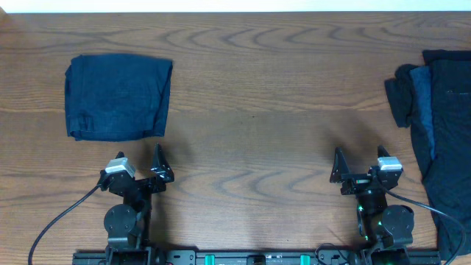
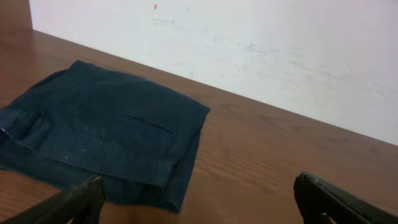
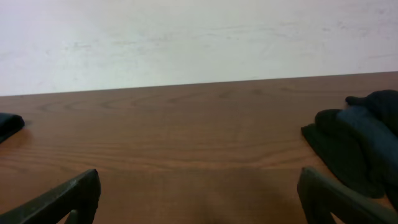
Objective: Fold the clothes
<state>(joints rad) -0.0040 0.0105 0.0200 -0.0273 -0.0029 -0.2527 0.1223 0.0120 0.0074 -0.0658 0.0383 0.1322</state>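
Note:
A navy garment folded into a rectangle (image 1: 118, 97) lies at the table's back left; the left wrist view shows it (image 2: 106, 130) just ahead and left of my left gripper (image 2: 199, 186). At the right edge, rumpled dark clothes (image 1: 441, 125) are heaped and trail toward the front; they appear in the right wrist view (image 3: 360, 140) ahead and right of my right gripper (image 3: 199, 180). The left gripper (image 1: 138, 156) sits just in front of the folded piece. My right gripper (image 1: 360, 154) is left of the heap. Both are open and empty.
The wooden table (image 1: 250, 110) runs back to a white wall (image 3: 199, 37). Both arm bases and their cables stand at the front edge (image 1: 250, 258). A corner of the folded garment (image 3: 9, 124) shows at the far left of the right wrist view.

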